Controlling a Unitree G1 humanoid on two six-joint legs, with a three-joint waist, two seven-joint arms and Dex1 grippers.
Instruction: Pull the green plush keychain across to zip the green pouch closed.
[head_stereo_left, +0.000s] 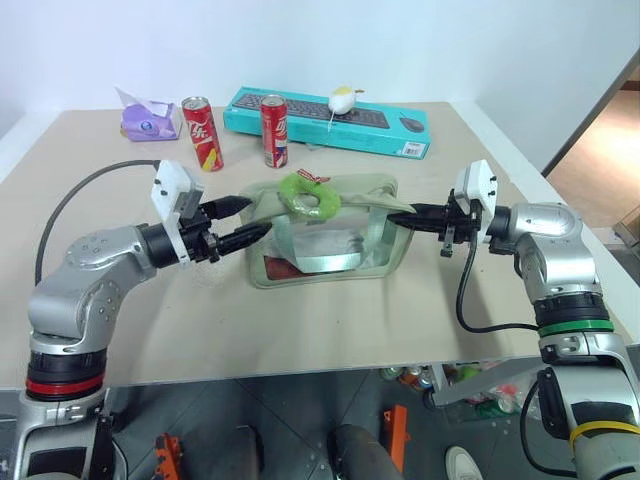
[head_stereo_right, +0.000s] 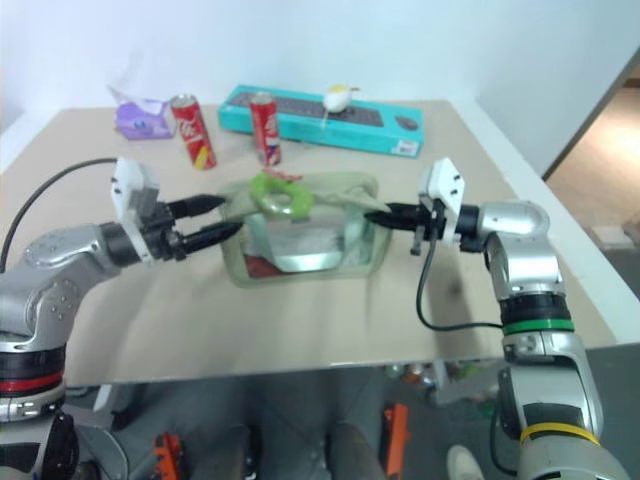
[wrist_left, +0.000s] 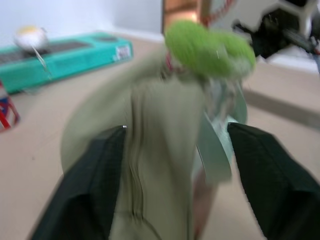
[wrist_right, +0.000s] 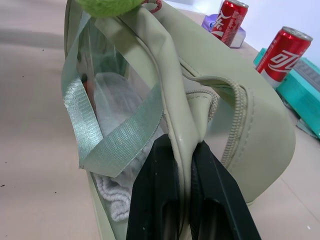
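Sage-green fabric of the green pouch (head_stereo_left: 325, 232) lies mid-counter (head_stereo_left: 300, 330), its right end pinched tight in the closed jaws of the right gripper (wrist_right: 185, 165). The green plush keychain (head_stereo_left: 309, 197) sits on top near the pouch's middle, gripped by nothing. The left gripper (head_stereo_left: 243, 221) hovers at the left end, jaws apart; judging by this, the zip-closing pull remains undone.

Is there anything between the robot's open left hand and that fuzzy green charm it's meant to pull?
Nothing separate that I can see. The left hand is open at the green pouch's end, and only the pouch's own fabric top runs between it and the green plush keychain. The right hand pinches the pouch's other end.
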